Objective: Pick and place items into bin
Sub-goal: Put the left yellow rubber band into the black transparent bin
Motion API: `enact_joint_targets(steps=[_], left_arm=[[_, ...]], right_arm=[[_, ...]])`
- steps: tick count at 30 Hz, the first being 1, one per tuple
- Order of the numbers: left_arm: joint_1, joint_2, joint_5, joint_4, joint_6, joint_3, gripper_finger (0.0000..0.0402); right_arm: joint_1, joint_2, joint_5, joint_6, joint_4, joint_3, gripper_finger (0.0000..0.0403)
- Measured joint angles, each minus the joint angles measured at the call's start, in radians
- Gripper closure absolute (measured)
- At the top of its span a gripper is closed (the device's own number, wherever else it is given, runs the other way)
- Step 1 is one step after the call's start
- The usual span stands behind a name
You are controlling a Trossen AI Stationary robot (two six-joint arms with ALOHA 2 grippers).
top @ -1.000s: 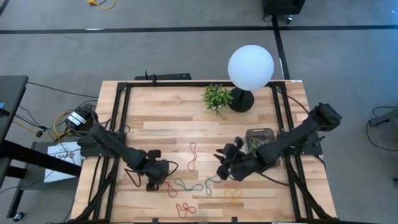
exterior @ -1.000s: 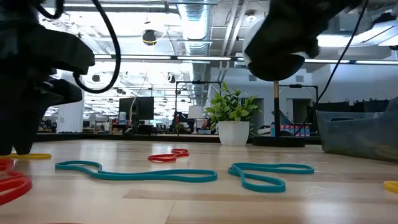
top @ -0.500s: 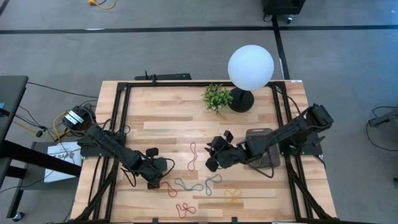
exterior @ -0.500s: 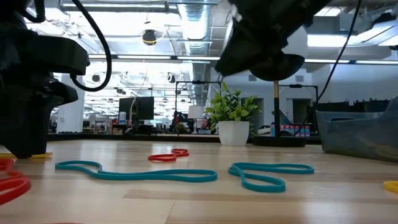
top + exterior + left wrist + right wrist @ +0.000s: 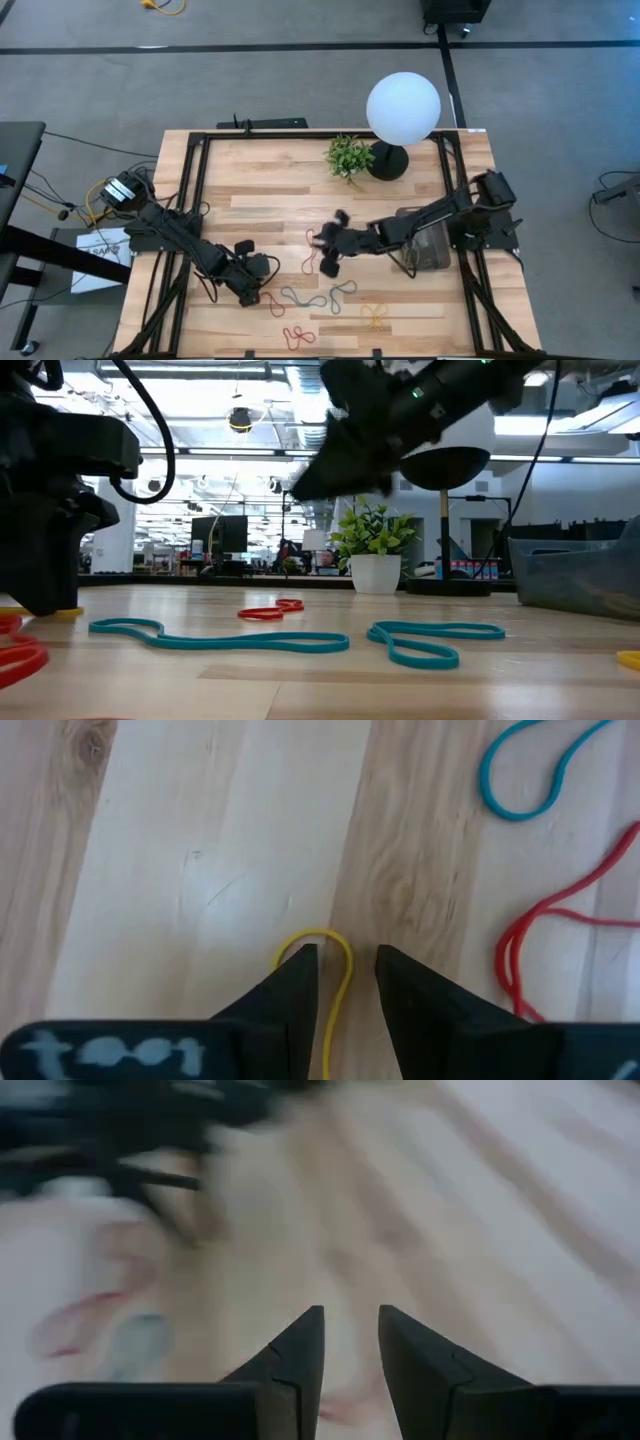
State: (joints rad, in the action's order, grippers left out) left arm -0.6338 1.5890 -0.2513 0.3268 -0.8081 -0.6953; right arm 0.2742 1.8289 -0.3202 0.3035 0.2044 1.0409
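- the left gripper sits low over the front left part of the desk. its jaws stand a little apart with a thin yellow band running up between them, its loop end bent round one fingertip; whether they pinch it i cannot tell.
- just right of that gripper a red band lies flat on the wood, folded into a narrow double strand.
- beside it lies a teal band, a long wavy squiggle, and a second teal band lies further right, pinched into two loops.
- another red band lies behind them at mid desk, drawn out long and twisted. a further red squiggle sits near the front edge, with a yellow-orange tangle to its right.
- the right gripper hangs above the middle of the desk, clear of the wood and just right of the long red band, its jaws a little apart with nothing between them.
- the bin stands at the right side of the desk under the right arm, a dark, see-through tub. a few bands show faintly inside it.
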Motion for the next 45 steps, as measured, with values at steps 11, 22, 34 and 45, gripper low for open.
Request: enact_joint_targets(steps=[11, 22, 34, 45], left_arm=[[0.000, 0.000, 0.001, 0.006, -0.064, -0.002, 0.0395], [0.002, -0.050, -0.063, 0.012, 0.133, -0.152, 0.0401], [0.030, -0.080, -0.189, 0.024, 0.312, -0.242, 0.0401], [0.035, -0.081, -0.202, 0.079, 0.283, -0.243, 0.0401]], right_arm=[[-0.003, 0.125, 0.111, -0.181, 0.277, 0.014, 0.0312], [-0.001, 0.193, 0.164, -0.275, 0.330, 0.085, 0.0312], [0.013, 0.342, 0.320, -0.367, 0.333, 0.253, 0.0312], [0.012, 0.339, 0.321, -0.365, 0.263, 0.268, 0.0312]])
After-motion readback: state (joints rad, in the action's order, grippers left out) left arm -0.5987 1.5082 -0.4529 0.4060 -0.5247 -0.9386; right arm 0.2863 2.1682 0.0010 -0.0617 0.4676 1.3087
